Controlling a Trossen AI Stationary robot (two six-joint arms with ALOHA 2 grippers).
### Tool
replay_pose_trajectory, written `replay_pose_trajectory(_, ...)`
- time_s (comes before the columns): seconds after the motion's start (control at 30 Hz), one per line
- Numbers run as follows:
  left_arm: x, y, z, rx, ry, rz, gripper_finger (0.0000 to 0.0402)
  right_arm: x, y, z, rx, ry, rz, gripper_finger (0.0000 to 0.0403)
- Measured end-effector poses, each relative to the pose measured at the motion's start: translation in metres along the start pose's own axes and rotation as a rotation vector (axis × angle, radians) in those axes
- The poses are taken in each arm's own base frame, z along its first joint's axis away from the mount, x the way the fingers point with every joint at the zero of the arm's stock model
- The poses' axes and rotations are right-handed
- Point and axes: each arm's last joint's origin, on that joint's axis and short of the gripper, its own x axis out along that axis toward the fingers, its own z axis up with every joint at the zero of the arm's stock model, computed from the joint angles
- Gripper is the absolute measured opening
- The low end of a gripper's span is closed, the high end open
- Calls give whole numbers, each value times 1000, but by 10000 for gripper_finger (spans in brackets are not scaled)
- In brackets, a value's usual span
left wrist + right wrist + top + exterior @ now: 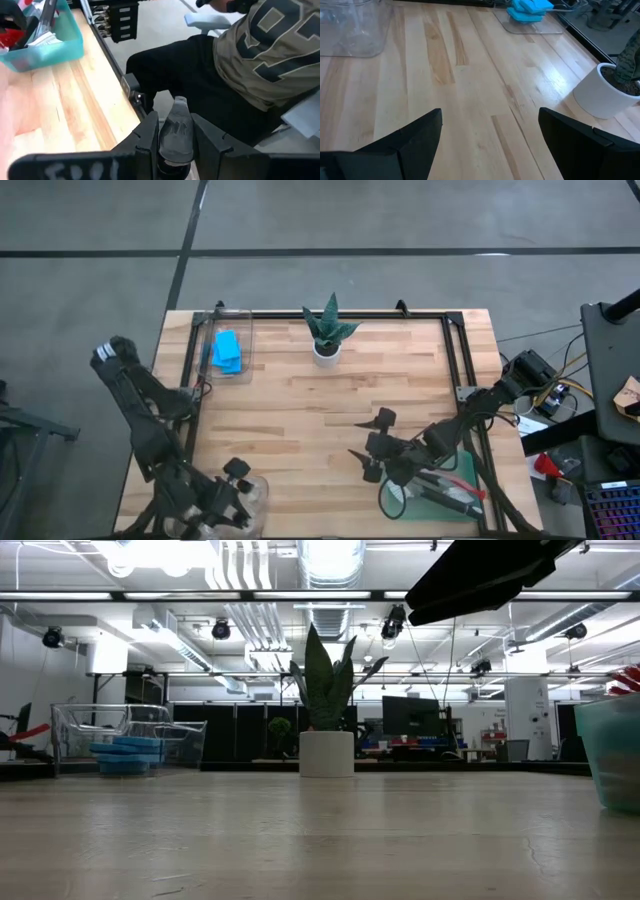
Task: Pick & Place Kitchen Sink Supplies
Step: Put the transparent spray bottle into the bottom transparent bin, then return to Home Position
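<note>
My left gripper (238, 485) is at the table's near left corner, over a clear bin (255, 498), and is shut on a small dark item (176, 131). My right gripper (362, 445) hangs open above bare wood just left of the green tray (470, 465); its open fingers frame the board in the right wrist view (490, 117). Red and black-handled brushes (450, 492) lie in that tray. Blue sponges (228, 352) are stacked in a clear bin at the far left, and also show in the low view (125, 755). My left gripper pinches the small item by its dark body (175, 137) between the two fingers (145, 137). The item lies along the fingers, and its narrow dark end (180, 104) sticks out past their tips. It appears lifted clear; what is below it cannot be seen.
A potted plant in a white pot (327, 340) stands at the far middle. A black frame rail (190, 370) runs along the table's sides. A person in a khaki top (270, 45) sits just beyond the near edge. The middle of the board (330, 410) is bare wood.
</note>
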Motion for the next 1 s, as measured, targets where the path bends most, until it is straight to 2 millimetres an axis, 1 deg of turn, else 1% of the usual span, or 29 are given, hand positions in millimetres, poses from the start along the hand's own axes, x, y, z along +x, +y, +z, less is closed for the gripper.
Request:
replay_pose_trajectory(0.17,15,-1,-7,0,45,20,92,0,0,0,-8,0,0,325)
replay_pose_trajectory(0.4,36,-2,-18,-9,99,60,135,0,0,0,-11,0,-1,325)
replay_pose_trajectory(0.53,39,-2,-19,-32,91,97,162,1,0,0,-9,0,-2,325)
replay_pose_trajectory(0.63,31,-1,-15,-48,68,89,183,1,0,0,-13,0,-1,325)
replay_pose_trajectory(0.8,9,1,-2,-48,-17,72,211,1,0,1,-12,-7,0,325)
replay_pose_trajectory(0.93,-7,5,4,-1,-65,116,218,1,0,2,-12,-13,0,325)
replay_pose_trajectory(1.0,-16,9,9,45,-109,177,216,3,-2,3,-22,-14,-12,325)
